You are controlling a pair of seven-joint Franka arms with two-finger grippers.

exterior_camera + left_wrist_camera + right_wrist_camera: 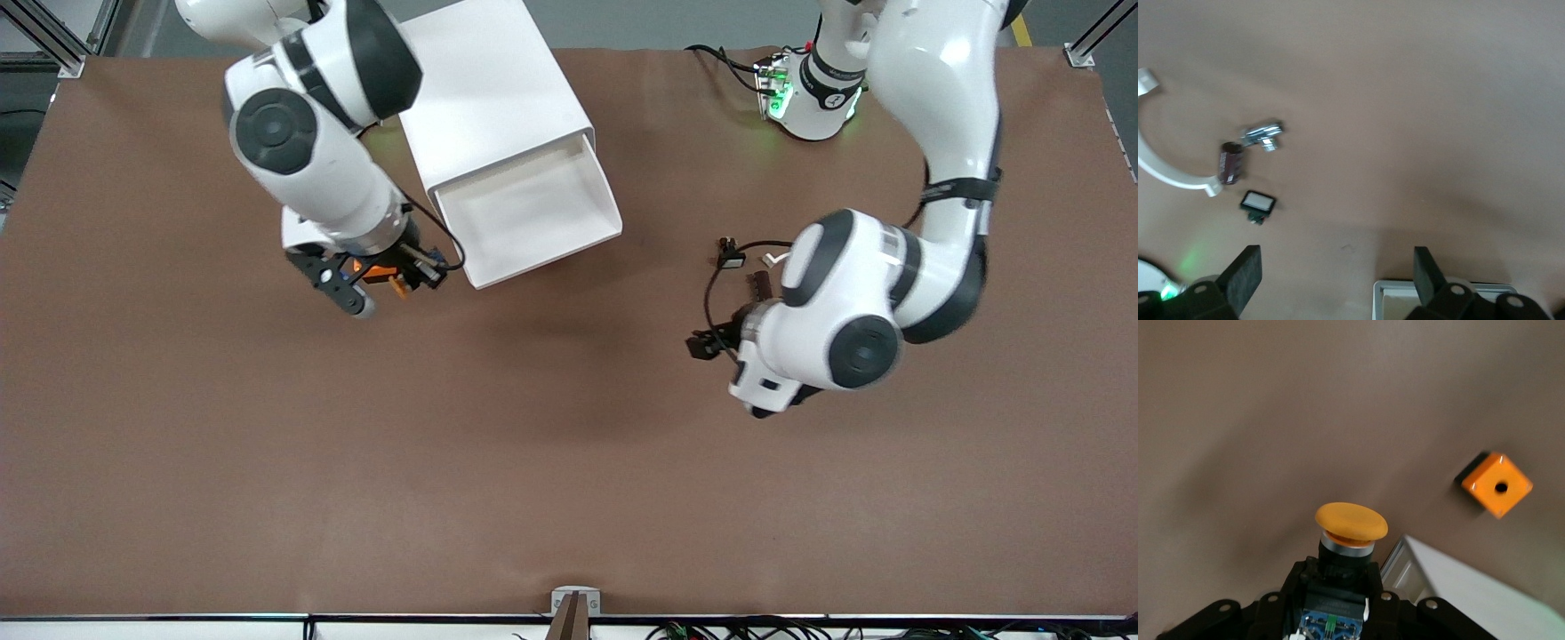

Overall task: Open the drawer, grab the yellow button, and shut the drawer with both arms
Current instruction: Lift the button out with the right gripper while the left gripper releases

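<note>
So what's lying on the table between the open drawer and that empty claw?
Front view: bare brown table between the drawer and the left claw.

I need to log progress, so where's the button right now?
The button is clamped in the right tool, over the table beside the open drawer, toward the right arm's end, with an orange cube below.

Even overhead light; soft shadows on table (569,462); wrist views slightly blurred, dimmer at edges
</note>
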